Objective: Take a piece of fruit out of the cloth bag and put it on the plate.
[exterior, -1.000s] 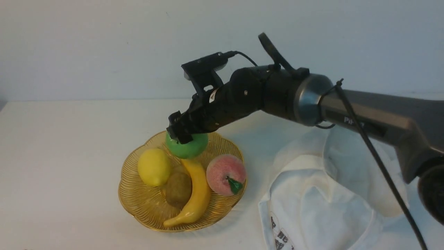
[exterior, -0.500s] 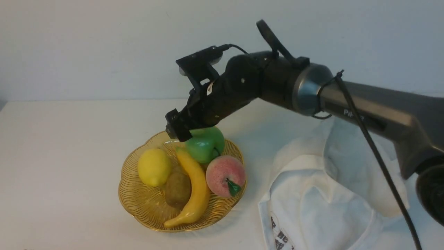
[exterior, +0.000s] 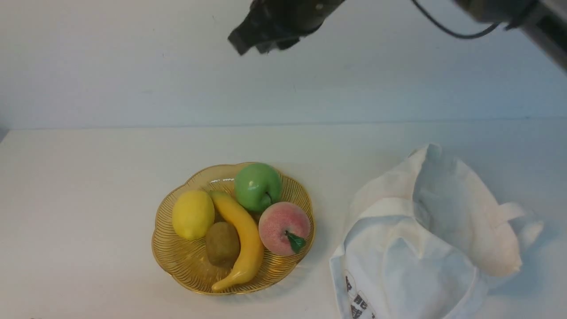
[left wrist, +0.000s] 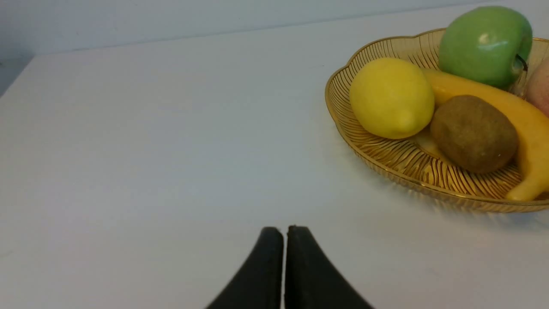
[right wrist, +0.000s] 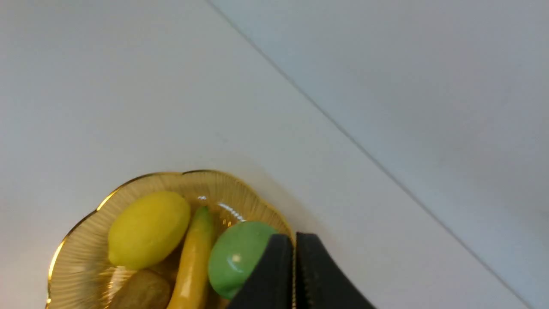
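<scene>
left gripper point(left wrist: 285, 229) pressed together, empty | plate point(exterior: 177, 261): apple point(exterior: 258, 186) at far side, beside banana point(exterior: 241, 241) and peach point(exterior: 283, 228) | right gripper point(right wrist: 294, 238) pressed together, empty, high above | risk: round apple could roll over rim if jostled | bag point(exterior: 421, 248) right

I find only dark printed characters point(exterior: 359, 304) on the cloth bag point(exterior: 421, 248), too cropped to read.
</scene>
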`<state>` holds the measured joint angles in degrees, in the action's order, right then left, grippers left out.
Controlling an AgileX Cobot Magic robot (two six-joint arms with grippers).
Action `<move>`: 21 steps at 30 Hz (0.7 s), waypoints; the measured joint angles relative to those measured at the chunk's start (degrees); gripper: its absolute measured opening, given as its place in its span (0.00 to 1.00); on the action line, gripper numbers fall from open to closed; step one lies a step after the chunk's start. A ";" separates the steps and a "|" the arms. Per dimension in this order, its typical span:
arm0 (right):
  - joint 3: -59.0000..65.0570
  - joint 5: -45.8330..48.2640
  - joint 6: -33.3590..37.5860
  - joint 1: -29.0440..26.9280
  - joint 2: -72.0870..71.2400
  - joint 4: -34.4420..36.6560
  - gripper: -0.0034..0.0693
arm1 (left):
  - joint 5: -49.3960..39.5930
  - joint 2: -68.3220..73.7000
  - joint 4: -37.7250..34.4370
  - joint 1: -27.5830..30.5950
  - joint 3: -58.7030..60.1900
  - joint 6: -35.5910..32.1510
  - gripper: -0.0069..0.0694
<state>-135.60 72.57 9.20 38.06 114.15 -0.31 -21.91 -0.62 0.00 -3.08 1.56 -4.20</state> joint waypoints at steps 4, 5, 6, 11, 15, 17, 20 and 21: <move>5.69 0.15 -3.90 0.00 -10.73 -4.46 0.03 | 0.00 0.00 0.00 0.00 0.00 0.00 0.08; 5.69 0.15 -3.90 0.00 -10.73 -4.46 0.03 | 0.00 0.00 0.00 0.00 0.00 0.00 0.08; 9.37 0.15 -5.20 0.00 -15.73 -5.21 0.03 | 0.00 0.00 0.00 0.00 0.00 0.00 0.08; 26.72 0.15 -7.94 0.00 -34.45 -6.45 0.03 | 0.00 0.00 0.00 0.00 0.00 0.00 0.08; 47.36 -7.60 -11.68 0.00 -50.38 -8.86 0.03 | 0.00 0.00 0.00 0.00 0.00 0.00 0.08; 63.99 -21.11 -13.62 0.00 -61.13 -11.01 0.03 | 0.00 0.00 0.00 0.00 0.00 0.00 0.08; 85.07 -41.76 -14.55 0.00 -72.82 -15.25 0.03 | 0.00 0.00 0.00 0.00 0.00 0.00 0.08; 90.01 -46.85 -14.62 0.00 -75.20 -16.07 0.03 | 0.00 0.00 0.00 0.00 0.00 0.00 0.08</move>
<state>-45.58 25.72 -5.42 38.06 38.95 -16.39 -21.91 -0.62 0.00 -3.08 1.56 -4.20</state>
